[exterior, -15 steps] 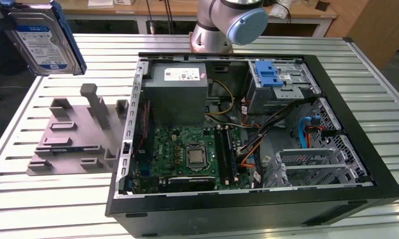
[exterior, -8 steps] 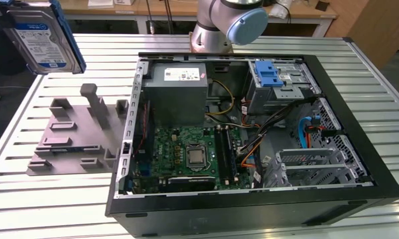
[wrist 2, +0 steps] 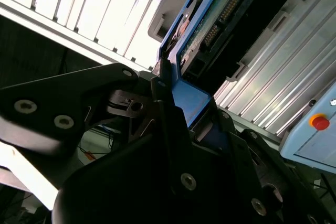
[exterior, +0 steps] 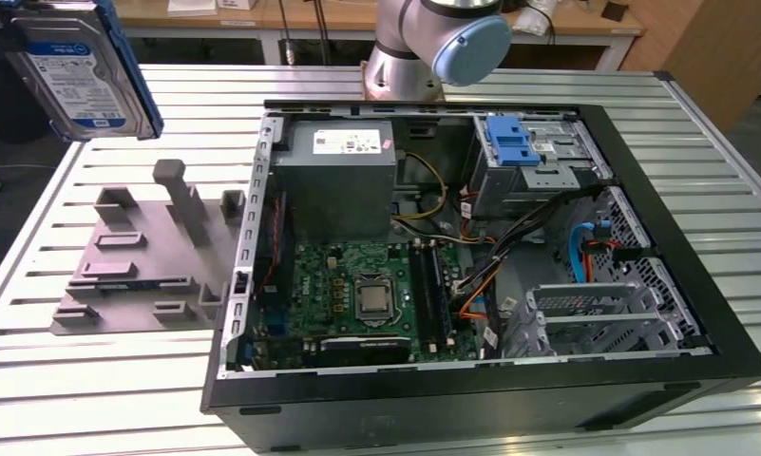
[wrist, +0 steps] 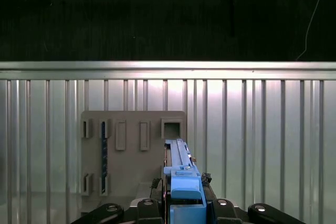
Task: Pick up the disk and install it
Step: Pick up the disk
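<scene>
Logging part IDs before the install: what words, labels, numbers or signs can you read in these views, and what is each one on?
No text can be read in any view.
Blue-and-white label on the disk, held in the gripper: print too small.
White sticker on the grey box in the case: print too small.
Motherboard: markings too small.
Red button: no legible sign.

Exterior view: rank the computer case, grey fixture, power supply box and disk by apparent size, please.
1. Computer case, clearly largest.
2. Grey fixture.
3. Power supply box and disk look about alike. The disk sits raised, close to the camera and cut by the picture's edge, so I won't rank those two.
</scene>
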Robot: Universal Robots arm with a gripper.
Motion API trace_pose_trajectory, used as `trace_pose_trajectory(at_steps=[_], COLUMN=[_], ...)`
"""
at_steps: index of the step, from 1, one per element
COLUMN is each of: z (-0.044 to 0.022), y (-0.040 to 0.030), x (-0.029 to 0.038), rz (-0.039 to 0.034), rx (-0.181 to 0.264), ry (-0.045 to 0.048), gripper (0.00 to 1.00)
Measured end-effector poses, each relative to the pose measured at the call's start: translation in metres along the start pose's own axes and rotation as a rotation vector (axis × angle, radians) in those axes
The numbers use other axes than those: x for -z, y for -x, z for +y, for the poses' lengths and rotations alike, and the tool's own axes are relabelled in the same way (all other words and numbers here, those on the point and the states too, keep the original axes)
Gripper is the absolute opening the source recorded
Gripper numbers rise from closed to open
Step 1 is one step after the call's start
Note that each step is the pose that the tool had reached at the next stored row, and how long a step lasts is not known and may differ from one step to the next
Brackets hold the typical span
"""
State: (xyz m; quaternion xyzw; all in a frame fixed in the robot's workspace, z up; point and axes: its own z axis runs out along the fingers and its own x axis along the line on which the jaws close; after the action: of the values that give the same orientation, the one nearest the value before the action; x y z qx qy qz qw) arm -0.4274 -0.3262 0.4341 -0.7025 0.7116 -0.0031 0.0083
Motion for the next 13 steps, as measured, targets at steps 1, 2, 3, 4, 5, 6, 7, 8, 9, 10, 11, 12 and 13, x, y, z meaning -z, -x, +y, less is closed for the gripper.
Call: trace_pose_trajectory(at_steps=[1, 2, 3, 4, 5, 6, 7, 8, 9, 10, 11, 12, 13], z=[0.0000, 0.0000, 0.0000, 0.0000, 0.0000, 0.0000, 0.0000, 0.0000, 0.0000, 0.0000, 0.0000, -0.0001, -0.0001], y=[0.0000, 0.0000, 0.0000, 0.0000, 0.0000, 0.0000, 0.0000, 0.0000, 0.0000, 0.0000, 0.0000, 0.0000, 0.0000], x=[0.0003, 0.0003, 0.0005, 0.0007, 0.0007, 0.0009, 0.0011, 0.0014, 0.0018, 0.0020, 0.0023, 0.0025, 0.0026], rz=[0.0000, -0.0001, 0.0000, 0.0000, 0.0000, 0.0000, 0.0000, 0.0000, 0.0000, 0.0000, 0.0000, 0.0000, -0.0001], rx=[0.000, 0.000, 0.000, 0.000, 0.000, 0.000, 0.000, 0.000, 0.000, 0.000, 0.000, 0.000, 0.000], ry=[0.0000, -0.0001, 0.0000, 0.0000, 0.0000, 0.0000, 0.0001, 0.0001, 0.0001, 0.0000, 0.0000, -0.0001, -0.0002], gripper=[0.37, 0.37, 0.37, 0.37, 0.37, 0.37, 0.37, 0.37, 0.37, 0.37, 0.37, 0.37, 0.37])
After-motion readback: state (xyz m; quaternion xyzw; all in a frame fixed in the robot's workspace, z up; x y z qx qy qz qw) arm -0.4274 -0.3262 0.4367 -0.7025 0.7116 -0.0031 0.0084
